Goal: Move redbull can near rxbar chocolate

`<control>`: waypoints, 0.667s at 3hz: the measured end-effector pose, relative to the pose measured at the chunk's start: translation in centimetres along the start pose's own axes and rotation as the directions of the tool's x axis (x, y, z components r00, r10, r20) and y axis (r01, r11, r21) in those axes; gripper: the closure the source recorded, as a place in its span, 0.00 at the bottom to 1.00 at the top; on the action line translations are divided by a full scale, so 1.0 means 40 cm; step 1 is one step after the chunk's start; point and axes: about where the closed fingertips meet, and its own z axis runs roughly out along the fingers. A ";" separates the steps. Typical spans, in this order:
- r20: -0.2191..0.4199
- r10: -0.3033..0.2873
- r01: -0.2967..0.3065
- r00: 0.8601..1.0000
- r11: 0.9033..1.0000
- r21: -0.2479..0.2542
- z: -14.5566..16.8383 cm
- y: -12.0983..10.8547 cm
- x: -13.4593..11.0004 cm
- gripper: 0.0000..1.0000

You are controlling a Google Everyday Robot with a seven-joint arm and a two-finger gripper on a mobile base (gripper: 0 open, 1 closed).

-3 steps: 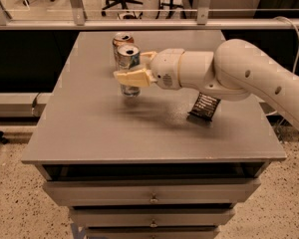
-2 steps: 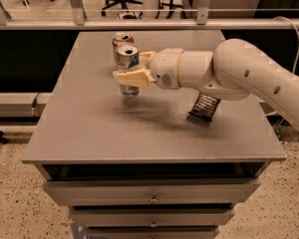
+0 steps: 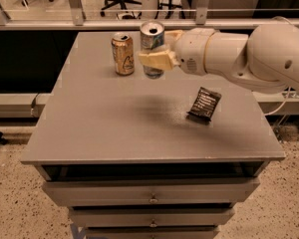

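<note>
Clamping cream claw (image 3: 152, 59) around slim silver can (image 3: 152, 36), holding it above matte grey table (image 3: 89, 128), just right of stubby gold can (image 3: 123, 54), far-left of flat rectangular black wrapper (image 3: 204, 103).

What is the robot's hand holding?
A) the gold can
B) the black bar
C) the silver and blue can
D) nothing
C: the hand is shut on the redbull can, above the back part of the table. The gold can stands apart beside it, and the bar lies alone nearer the front.
</note>
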 end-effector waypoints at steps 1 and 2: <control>-0.004 -0.061 0.061 0.998 0.990 0.131 -0.126 -0.100 -0.045 1.00; -0.022 -0.075 0.078 0.997 0.970 0.231 -0.248 -0.184 -0.034 1.00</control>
